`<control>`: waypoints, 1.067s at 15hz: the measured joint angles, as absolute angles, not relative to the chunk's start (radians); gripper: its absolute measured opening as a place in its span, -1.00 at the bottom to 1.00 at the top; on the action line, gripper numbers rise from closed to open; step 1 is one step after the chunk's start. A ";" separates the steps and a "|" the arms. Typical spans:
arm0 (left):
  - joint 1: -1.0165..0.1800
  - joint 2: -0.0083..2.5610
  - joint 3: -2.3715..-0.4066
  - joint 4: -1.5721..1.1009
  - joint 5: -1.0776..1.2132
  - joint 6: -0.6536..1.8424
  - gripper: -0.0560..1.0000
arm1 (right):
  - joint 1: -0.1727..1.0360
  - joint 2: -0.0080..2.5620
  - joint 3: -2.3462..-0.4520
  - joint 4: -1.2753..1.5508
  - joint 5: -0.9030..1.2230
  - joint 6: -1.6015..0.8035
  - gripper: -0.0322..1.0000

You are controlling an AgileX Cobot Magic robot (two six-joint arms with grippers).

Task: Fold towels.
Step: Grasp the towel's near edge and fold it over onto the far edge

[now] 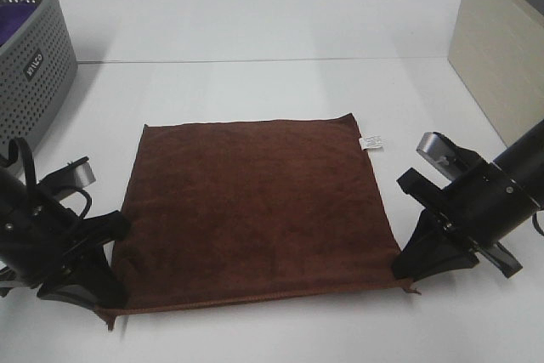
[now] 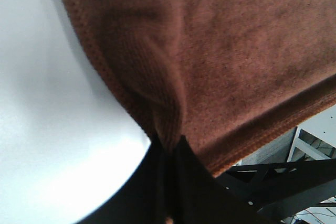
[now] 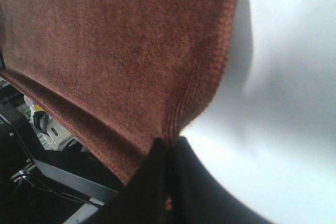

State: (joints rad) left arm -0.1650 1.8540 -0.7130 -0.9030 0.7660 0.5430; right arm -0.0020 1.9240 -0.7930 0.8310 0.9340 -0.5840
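Wrist views alone show it — left pincer [image 2: 169, 150] and right pincer [image 3: 169, 146] each pinching a near corner of the towel [image 1: 255, 210].

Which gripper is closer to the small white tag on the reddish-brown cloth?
Right. The right gripper pinches the near corner of the dark reddish-brown microfibre towel on the same side as the small white tag; the left gripper pinches the other near corner, diagonally across.

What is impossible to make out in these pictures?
Exterior high: two near corners of the towel, mostly hidden under the left gripper and right gripper.
Exterior high: print on the white tag, too small.
Exterior high: the grey basket, cut off by the left edge.
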 joint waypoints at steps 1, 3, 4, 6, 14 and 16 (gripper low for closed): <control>-0.165 1.854 -0.713 -0.903 0.766 0.543 -0.89 | -0.002 1.924 -0.793 0.831 0.934 -0.584 -0.94; -0.165 1.833 -0.768 -0.884 0.787 0.541 -0.89 | -0.002 1.888 -0.829 0.810 0.932 -0.576 -0.94; -0.165 1.829 -0.813 -0.866 0.790 0.521 -0.89 | -0.002 1.882 -0.877 0.798 0.932 -0.559 -0.94; -0.165 1.829 -0.963 -0.784 0.789 0.408 -0.89 | -0.001 1.894 -1.034 0.785 0.943 -0.529 -0.94; -0.170 1.958 -1.321 -0.575 0.739 0.252 -0.89 | 0.003 2.128 -1.539 0.783 1.062 -0.497 -0.94; -0.171 2.013 -1.373 -0.573 0.670 0.252 -0.89 | 0.003 2.190 -1.604 0.784 1.057 -0.497 -0.94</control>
